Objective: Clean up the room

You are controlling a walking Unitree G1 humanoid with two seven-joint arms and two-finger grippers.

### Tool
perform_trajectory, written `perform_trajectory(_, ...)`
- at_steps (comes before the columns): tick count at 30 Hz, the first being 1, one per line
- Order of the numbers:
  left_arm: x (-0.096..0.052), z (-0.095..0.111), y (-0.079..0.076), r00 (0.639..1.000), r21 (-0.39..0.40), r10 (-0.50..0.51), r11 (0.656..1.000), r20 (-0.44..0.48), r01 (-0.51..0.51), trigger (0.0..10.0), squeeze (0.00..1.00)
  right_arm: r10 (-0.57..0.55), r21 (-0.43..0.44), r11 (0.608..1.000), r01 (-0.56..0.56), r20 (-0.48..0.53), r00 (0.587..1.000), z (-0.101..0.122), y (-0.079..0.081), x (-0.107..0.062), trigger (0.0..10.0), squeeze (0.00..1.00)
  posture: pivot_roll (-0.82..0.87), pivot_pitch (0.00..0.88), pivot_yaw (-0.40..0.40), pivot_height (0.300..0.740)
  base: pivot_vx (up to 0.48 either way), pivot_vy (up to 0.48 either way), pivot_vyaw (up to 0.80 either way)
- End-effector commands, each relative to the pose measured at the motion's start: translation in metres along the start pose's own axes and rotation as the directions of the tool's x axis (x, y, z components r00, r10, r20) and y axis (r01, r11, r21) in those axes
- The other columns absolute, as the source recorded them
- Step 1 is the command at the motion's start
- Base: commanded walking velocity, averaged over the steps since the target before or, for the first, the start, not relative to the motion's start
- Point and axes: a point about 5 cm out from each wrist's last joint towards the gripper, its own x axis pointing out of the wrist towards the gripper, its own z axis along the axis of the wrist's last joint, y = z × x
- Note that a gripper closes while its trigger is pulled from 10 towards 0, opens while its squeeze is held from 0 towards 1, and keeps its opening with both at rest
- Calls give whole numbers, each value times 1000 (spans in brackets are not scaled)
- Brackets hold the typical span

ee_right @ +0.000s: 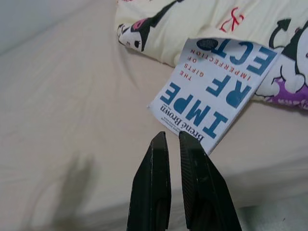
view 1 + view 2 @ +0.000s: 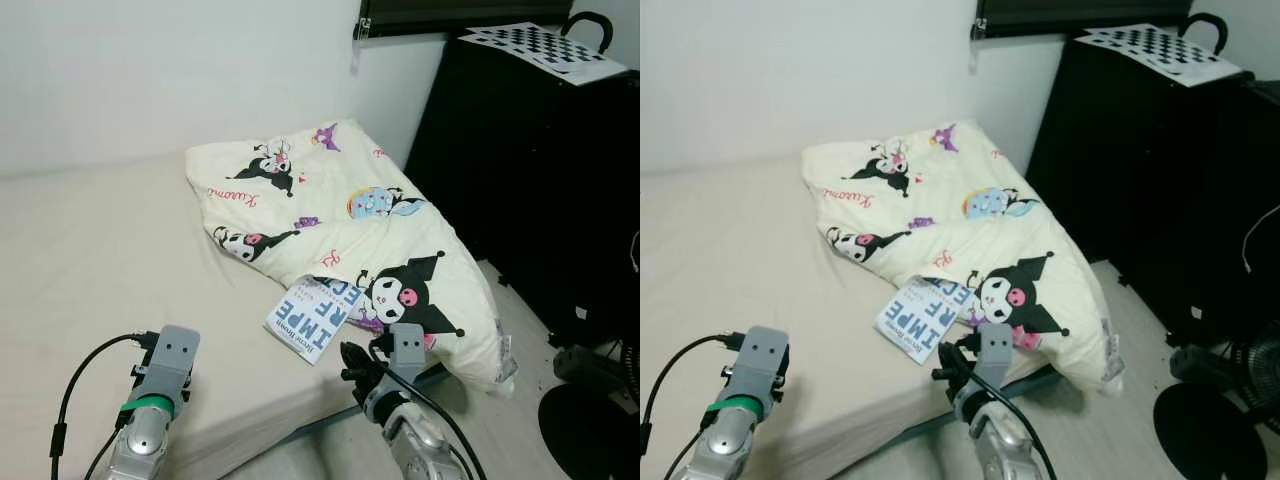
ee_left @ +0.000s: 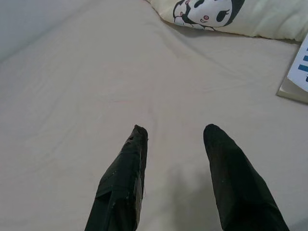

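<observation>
— What's the biggest thing in front of the robot?

— A bed (image 2: 90,260) with a plain cream sheet, running back to a white wall (image 2: 150,70). Past the bed's far right corner stands a tall black cabinet (image 2: 520,170) with a checkerboard sheet (image 2: 545,45) lying on top of it.

— And on the bed?

— A pale yellow blanket (image 2: 330,215) printed with cartoon characters, crumpled along the right edge of the bed, its lower end spilling over that edge toward the floor (image 2: 500,420).

— Anything else to tidy?

— A book (image 2: 313,317) with a white cover and big blue letters. It lies flat near the front right corner of the bed, its far end touching or tucked just under the blanket's hem; I cannot tell which.

— Where are the arms?

— The left claw (image 3: 175,131) hovers over bare sheet near the front edge of the bed, its two black fingers (image 3: 125,173) spread wide with nothing between them. The blanket and a corner of the book are beyond it.

— And the right one?

— The right claw (image 1: 168,137) sits at the front right corner of the bed, pointing at the book's near edge. Its fingers (image 1: 156,183) are nearly together, a thin gap between them, gripping nothing. The tips are well above the bed, not touching the book.

— On the floor?

— A dark fan base (image 2: 590,425) by the cabinet.
</observation>
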Motion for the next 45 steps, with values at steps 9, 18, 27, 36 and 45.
perform_trajectory(9, 0, 12, 0, 999, -8, -13, 1000, 44, 14, 10000, 0, -18, 55, 998, 20, -24, 1000, -6, -4, 0, 10000, 0, 14, 104, 13, 655, 0, 0, 0)
perform_trajectory(18, 1, 50, -6, 960, 81, -188, 981, 207, 174, 10000, 0, -6, 75, 997, 6, 0, 1000, 3, -3, 6, 10000, 0, 29, 134, 16, 610, 0, 0, 0)
perform_trajectory(27, -1, 77, 1, 917, 164, -261, 962, 303, 220, 10000, 0, 16, 91, 996, -18, 19, 1000, 13, 3, 18, 10000, 0, 47, 162, 12, 580, 0, 0, 0)
perform_trajectory(36, -9, 113, 23, 892, 179, -203, 974, 404, 140, 10000, 0, 71, 126, 989, -79, 70, 995, 42, 22, 44, 10000, 0, 96, 231, -15, 550, 0, 0, 0)
perform_trajectory(45, -25, 139, 52, 873, 191, -148, 979, 465, 64, 10000, 0, -16, 104, 995, 0, 154, 988, 83, 23, 64, 10000, 0, 153, 311, -32, 515, 0, 0, 0)
